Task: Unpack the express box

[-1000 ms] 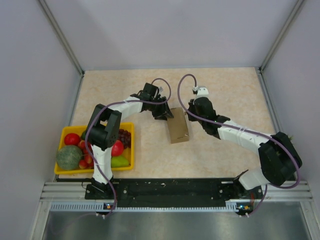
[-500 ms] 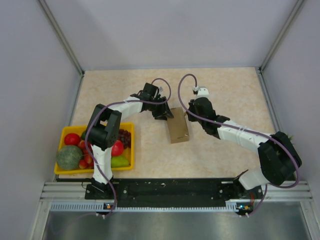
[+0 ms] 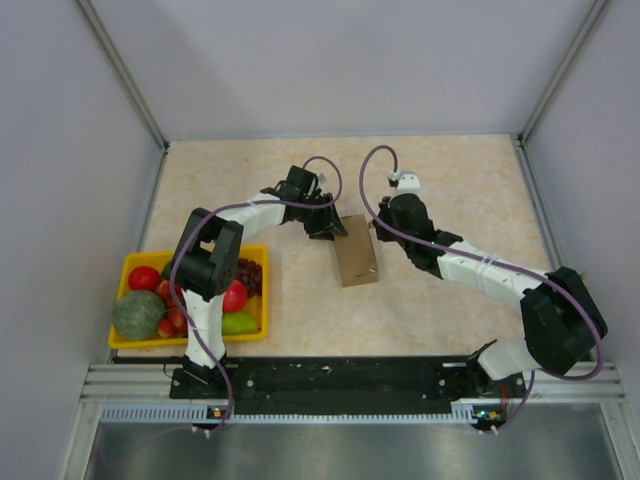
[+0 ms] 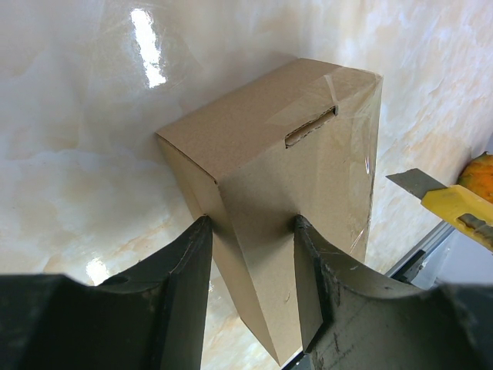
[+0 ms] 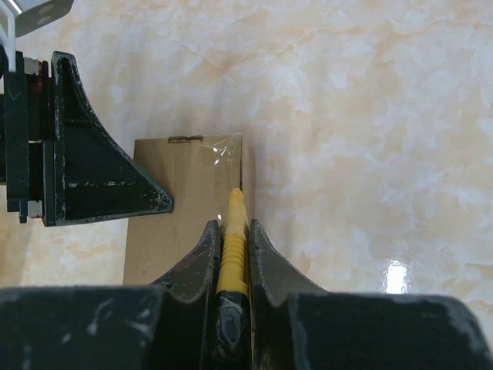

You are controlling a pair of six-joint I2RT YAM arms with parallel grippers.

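The express box [image 3: 356, 252] is a plain brown cardboard box lying on the marble tabletop, with clear tape over its closed flap. My left gripper [image 3: 328, 226] is at its far left corner. In the left wrist view its fingers [image 4: 202, 235] straddle the box [image 4: 293, 146] and press against it, with the gripper's midpoint [image 4: 250, 225] on the cardboard. My right gripper [image 3: 380, 230] is shut on a yellow utility knife [image 5: 233, 231]. The knife points at the right edge of the box [image 5: 181, 223]. Its blade and handle [image 4: 461, 208] show in the left wrist view.
A yellow fruit tray [image 3: 255, 250] with a melon [image 3: 138, 314], tomatoes and grapes sits at the near left beside the left arm's base. Grey walls enclose the table on three sides. A metal rail runs along the near edge.
The right wrist has barely moved. The box and the left arm have not moved.
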